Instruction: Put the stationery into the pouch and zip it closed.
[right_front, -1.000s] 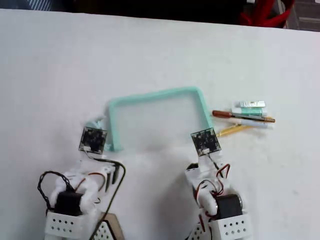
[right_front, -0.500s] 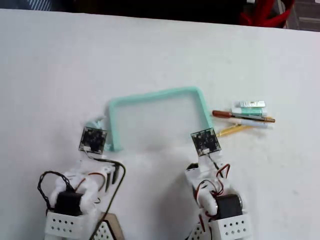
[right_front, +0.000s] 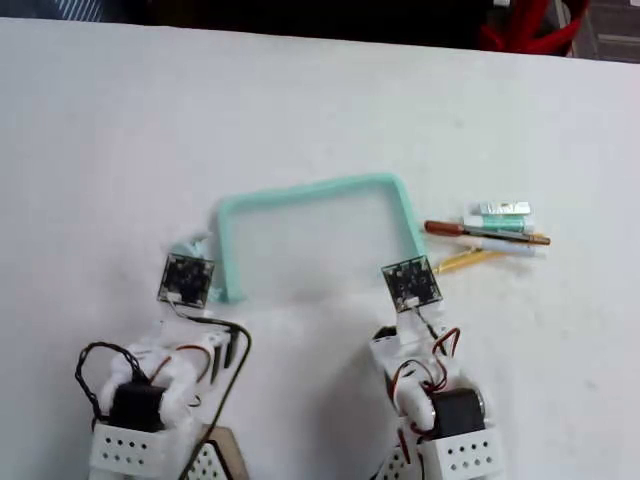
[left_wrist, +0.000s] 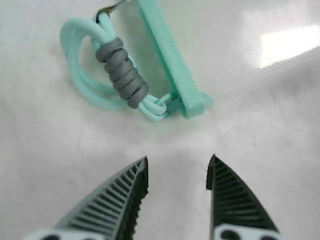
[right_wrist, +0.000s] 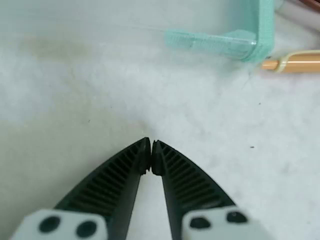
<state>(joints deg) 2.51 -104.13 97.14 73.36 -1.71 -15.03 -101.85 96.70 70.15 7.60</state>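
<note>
A clear pouch (right_front: 315, 240) with a mint-green border lies flat mid-table. Its mint cord loop with grey wrapping (left_wrist: 117, 70) hangs off the zipper pull at the pouch's near left corner (left_wrist: 192, 102). My left gripper (left_wrist: 177, 175) is open just short of that corner, touching nothing. My right gripper (right_wrist: 150, 150) is shut and empty over bare table, near the pouch's near right corner (right_wrist: 257, 45). A yellow pen (right_wrist: 295, 62) lies just past that corner. Several pens and a small eraser-like block (right_front: 490, 235) lie in a cluster right of the pouch.
The white table (right_front: 120, 130) has free room all around the pouch. Both arm bases (right_front: 140, 420) sit at the near edge. A red object (right_front: 530, 25) stands beyond the far right edge.
</note>
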